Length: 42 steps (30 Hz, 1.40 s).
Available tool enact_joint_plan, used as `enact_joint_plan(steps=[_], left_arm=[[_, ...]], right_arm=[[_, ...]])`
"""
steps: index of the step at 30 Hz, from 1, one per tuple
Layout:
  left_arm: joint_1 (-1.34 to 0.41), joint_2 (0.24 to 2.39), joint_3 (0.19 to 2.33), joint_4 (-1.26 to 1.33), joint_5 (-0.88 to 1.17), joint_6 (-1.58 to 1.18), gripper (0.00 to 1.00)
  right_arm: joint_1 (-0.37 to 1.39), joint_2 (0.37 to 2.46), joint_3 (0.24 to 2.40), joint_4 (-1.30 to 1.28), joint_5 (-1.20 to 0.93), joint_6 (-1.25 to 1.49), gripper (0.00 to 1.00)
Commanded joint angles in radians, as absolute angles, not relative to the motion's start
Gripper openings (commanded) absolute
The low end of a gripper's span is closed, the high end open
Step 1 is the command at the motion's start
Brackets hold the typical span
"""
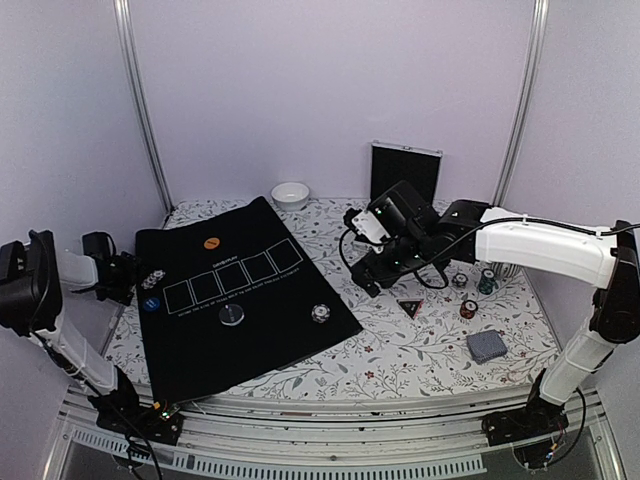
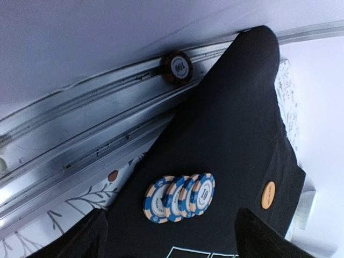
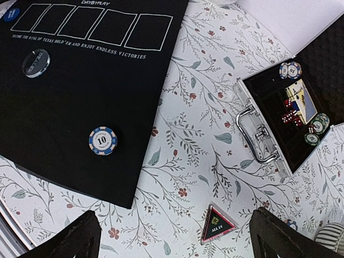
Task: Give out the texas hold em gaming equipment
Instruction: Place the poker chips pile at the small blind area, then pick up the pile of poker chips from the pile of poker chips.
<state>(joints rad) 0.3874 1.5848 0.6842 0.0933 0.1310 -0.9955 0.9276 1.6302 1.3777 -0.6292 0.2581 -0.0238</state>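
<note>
Lilac walls close in a table [image 1: 400,352] under a flowered cloth, and a black mat [image 1: 250,345] printed with five card boxes is spread over its left half. At the mat's left edge four blue chips [image 2: 180,198] are seen leaning on one another in a short row. The left gripper [image 2: 169,228] is held just short of them, fingers spread, nothing between them, so that pile is judged placed. A fifth blue chip [image 3: 102,140] and the grey button [image 3: 36,63] are laid between the boxes and the mat's near edge.

Over on the right, the right gripper [image 3: 173,220] is hung above bare cloth, fingers fully parted and empty. The black-red triangle [image 3: 217,226] is found below it, nearer one finger than the other. It is judged already out.

The case [image 3: 251,131] is laid open, and blue and green chips, red dice and cards are held inside. A card deck [image 1: 487,346] is left toward the table's near right corner. Nothing can be made out in the white bowl [image 1: 290,195] at the far edge.
</note>
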Motion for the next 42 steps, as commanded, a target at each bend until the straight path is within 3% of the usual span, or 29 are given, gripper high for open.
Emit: enact_joint_plan(steps=[1,5,6,7,16,20,24,31,42], left_arm=[[0.314,1.463,0.763,-0.010,-0.037,-0.934,0.87],[0.214,1.356,0.823,-0.026,-0.137,-0.810,0.90],[0.186,1.332,0.841,-0.031,-0.153,-0.764,0.97],[0.160,1.310,0.857,-0.036,-0.168,-0.716,0.98],[0.044,1.158,0.875,-0.132,-0.104,-0.505,0.98],[0.023,1.112,0.839,-0.160,-0.067,-0.477,0.98],[0.015,1.081,0.835,-0.197,-0.027,-0.430,0.98],[0.014,1.066,0.877,-0.231,0.064,-0.371,0.98],[0.014,1.080,0.861,-0.213,0.058,-0.325,0.98]], right_arm=[[0.879,1.600,1.435,-0.682,0.313,-0.007,0.99],[0.729,1.620,1.475,-0.777,0.309,0.075,0.99],[0.689,1.630,1.489,-0.802,0.298,0.085,0.99],[0.642,1.637,1.498,-0.819,0.279,0.099,0.99],[0.336,1.785,1.539,-0.867,0.124,0.068,0.99],[0.241,1.893,1.604,-0.886,0.074,0.062,0.87],[0.229,1.988,1.680,-0.949,0.056,0.048,0.83],[0.229,2.082,1.687,-1.017,0.081,0.045,0.91],[0.218,2.174,1.670,-1.041,0.082,0.018,0.89]])
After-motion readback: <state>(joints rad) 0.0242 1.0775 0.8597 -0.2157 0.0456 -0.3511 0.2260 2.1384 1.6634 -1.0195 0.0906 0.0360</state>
